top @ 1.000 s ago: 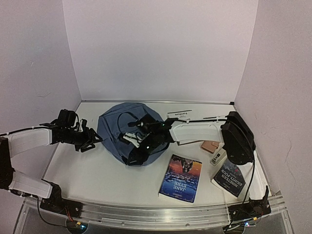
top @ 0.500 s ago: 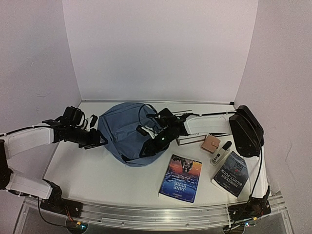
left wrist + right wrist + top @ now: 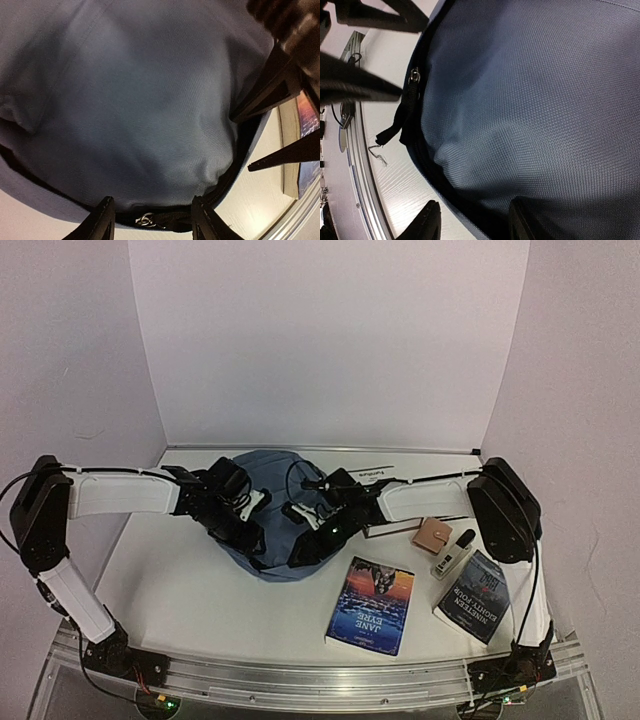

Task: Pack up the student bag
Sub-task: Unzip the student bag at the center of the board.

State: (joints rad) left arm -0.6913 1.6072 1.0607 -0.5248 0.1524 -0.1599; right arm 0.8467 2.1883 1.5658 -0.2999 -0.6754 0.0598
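Although the arms hide part of it, rounded slate-blue fabric student bag (image 3: 280, 465) lies lengthwise far-to-near, dark zipper edge nearward; left fingers (image 3: 104, 222) and right fingers (image 3: 431, 220) spread over its cloth.

Pretty plain booth setup here. A pale back wall (image 3: 330, 340) fills the upper middle of the frame. A left wall (image 3: 70, 360) and a right wall (image 3: 585, 390) angle in at either side, and all three are bare with a faint lilac tint. The white surface (image 3: 190, 590) runs from the foot of the walls down to the bottom of the frame, where a metal rail (image 3: 300, 672) edges it. Light is soft and even, with only faint shadows.
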